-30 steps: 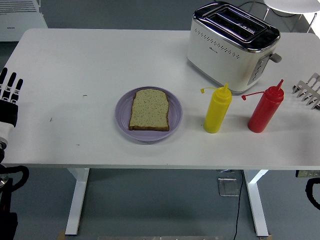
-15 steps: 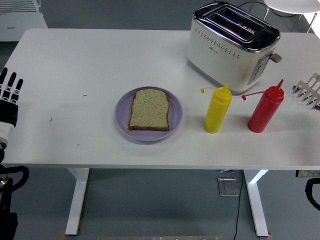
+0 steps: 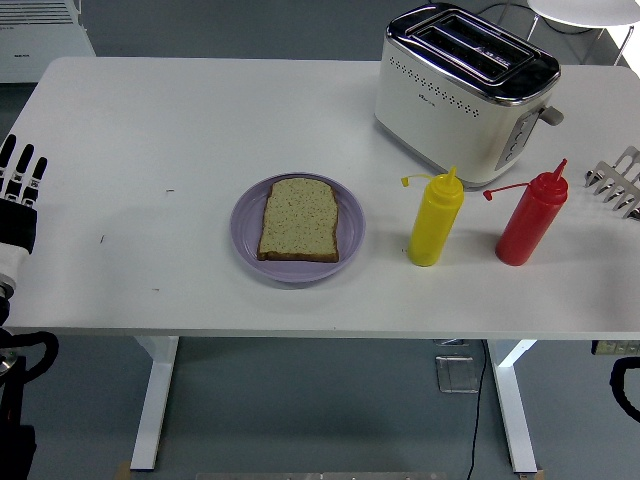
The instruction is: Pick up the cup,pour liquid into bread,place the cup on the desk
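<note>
Head view: both squeeze bottles stood upright on the tabletop (image 3: pixel 150 120), no cup visible.
Left hand (image 3: pixel 18 200) rested at the edge, fingers straight, holding nothing; yellow bottle (image 3: pixel 434 222) and red bottle (image 3: pixel 530 220) stood right of the bread (image 3: pixel 299 219) on its plate (image 3: pixel 246 240). Any grasp should be around the body, staying vertical.

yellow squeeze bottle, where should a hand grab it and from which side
Probably around the middle of the yellow squeeze bottle, coming from its right side. It stands upright and its body is round and even, narrowing towards the nozzle. There is open table between it and the red squeeze bottle, while the plate lies to its left.
</note>
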